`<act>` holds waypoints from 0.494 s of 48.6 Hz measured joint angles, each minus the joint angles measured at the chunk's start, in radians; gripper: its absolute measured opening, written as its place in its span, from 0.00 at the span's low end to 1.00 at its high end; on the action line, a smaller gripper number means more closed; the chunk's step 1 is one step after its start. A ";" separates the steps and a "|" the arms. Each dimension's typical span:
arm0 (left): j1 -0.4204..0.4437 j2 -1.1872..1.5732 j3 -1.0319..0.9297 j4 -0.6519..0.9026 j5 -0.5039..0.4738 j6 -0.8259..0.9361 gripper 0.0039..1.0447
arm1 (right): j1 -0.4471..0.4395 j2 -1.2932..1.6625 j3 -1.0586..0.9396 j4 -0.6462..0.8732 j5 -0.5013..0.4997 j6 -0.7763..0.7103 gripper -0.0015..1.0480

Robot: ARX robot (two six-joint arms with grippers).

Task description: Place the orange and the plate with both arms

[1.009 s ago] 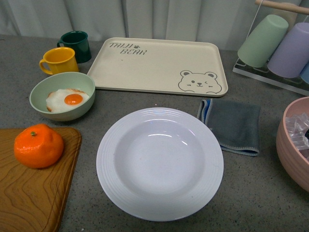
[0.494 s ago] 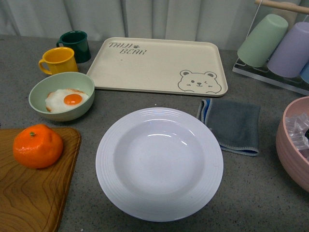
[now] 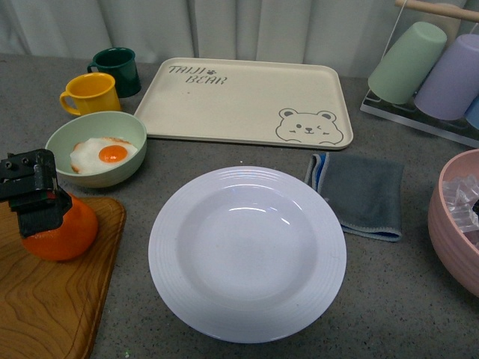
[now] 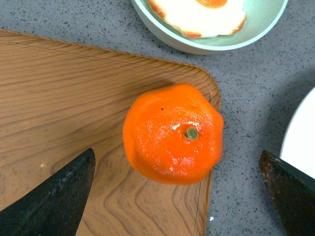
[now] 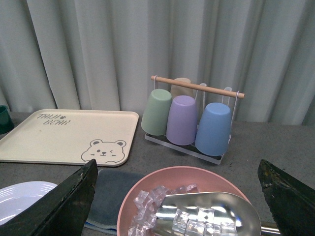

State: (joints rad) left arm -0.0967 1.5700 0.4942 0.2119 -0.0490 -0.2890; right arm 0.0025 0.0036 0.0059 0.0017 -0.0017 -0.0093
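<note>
The left gripper (image 3: 34, 200) has come into the front view, where half a second ago no arm showed. It now hangs right over the orange (image 4: 172, 133) and hides the top of it. Its jaws stand wide apart, one on each side of the fruit and touching neither flank, so nothing is gripped yet. I judge the pick-up is about to begin, with only the closing left to do.

The orange sits directly beneath the gripper on a corner of the wooden cutting board (image 4: 59, 98), its green stem dot pointing straight up toward the wrist. It is squat and nearly round, with no real long axis, so any closing direction should serve.

Off the gripper's right side the white plate (image 3: 247, 254) lies flat, hollow up, unmoved. The right gripper (image 5: 177, 167), spread open and empty, hovers farther off, short of the pink ice bowl (image 5: 167, 173).
</note>
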 joint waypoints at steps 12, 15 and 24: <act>0.018 0.093 0.076 -0.031 0.029 0.002 0.94 | 0.000 0.000 0.000 0.000 0.000 0.000 0.91; 0.019 0.112 0.087 -0.035 0.041 -0.001 0.94 | 0.000 0.000 0.000 0.000 0.000 0.000 0.91; 0.018 0.163 0.101 -0.037 0.034 0.008 0.94 | 0.000 0.000 0.000 0.000 0.000 0.000 0.91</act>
State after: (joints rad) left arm -0.0784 1.7332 0.5949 0.1753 -0.0147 -0.2806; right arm 0.0025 0.0036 0.0059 0.0017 -0.0017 -0.0093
